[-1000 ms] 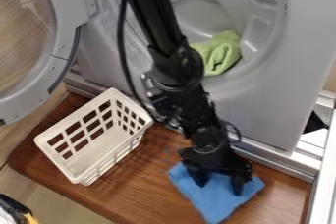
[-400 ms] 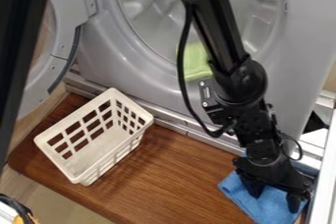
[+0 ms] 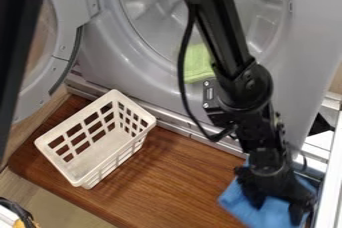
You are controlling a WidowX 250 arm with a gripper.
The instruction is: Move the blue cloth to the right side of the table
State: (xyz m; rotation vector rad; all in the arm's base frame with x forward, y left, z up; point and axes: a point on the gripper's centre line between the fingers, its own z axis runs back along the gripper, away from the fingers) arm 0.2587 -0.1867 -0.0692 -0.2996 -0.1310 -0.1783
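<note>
Pincer: one, pointed downward, its two fingers spread apart over the cloth; whether any fabric is pinched cannot be told.
Blue cloth: one, laid crumpled at the right end of the worktop, partly covered by the pincer.
Arm: one, black, slanted down from the top edge, with a black cable looped at its side.
White frame: seen at the right edge, just beside the cloth.
Basket: one, white, slatted, stood on the left part of the worktop, well apart from the cloth.
Machine: one, grey, set behind the worktop, its round door swung open at the left.
Green cloth: one, seen in the machine's opening, partly hidden by the arm.
Dark bar: one, cut off by the left edge.
</note>
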